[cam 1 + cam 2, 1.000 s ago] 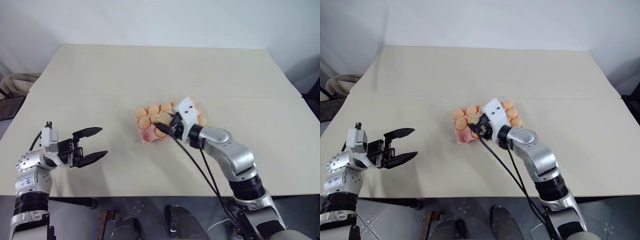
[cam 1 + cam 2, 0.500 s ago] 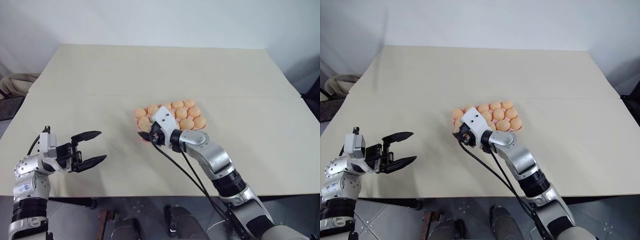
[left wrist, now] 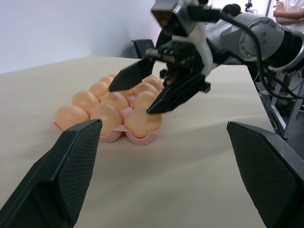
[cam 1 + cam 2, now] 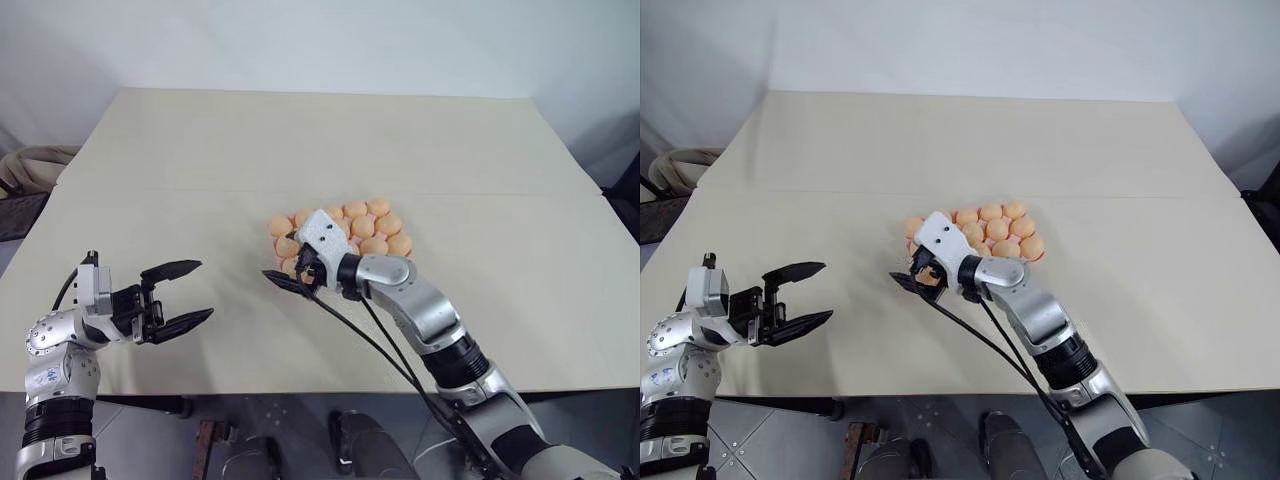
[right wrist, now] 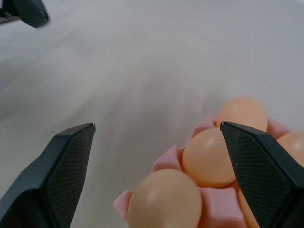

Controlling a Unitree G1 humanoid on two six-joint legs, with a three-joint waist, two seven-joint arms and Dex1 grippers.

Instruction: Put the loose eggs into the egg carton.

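The pink egg carton [image 3: 115, 137] lies at the table's middle, with pale-orange eggs [image 4: 365, 228] in its cups. Loose eggs are out of view; every egg I see sits in a cup. My right gripper [image 4: 285, 280] hovers open at the carton's near-left corner, its fingers spread over and beside the corner egg [image 3: 142, 122] without touching it. In its own wrist view, that gripper [image 5: 157, 126] has nothing between its fingers, and the corner eggs [image 5: 166, 197] lie just below. My left gripper [image 4: 205, 289] stands open and holds nothing, far to the left near the table's front edge.
The beige table [image 4: 300, 140] has a seam running across its middle. Black cables [image 4: 380, 350] hang from my right arm over the front edge. A beige padded object [image 4: 30, 165] sits beyond the left edge. A person [image 3: 290, 9] is at the table's front edge.
My right gripper swung left across the carton to its near-left corner and opened. The corner cup that showed bare pink now holds an egg. The left arm stayed still.
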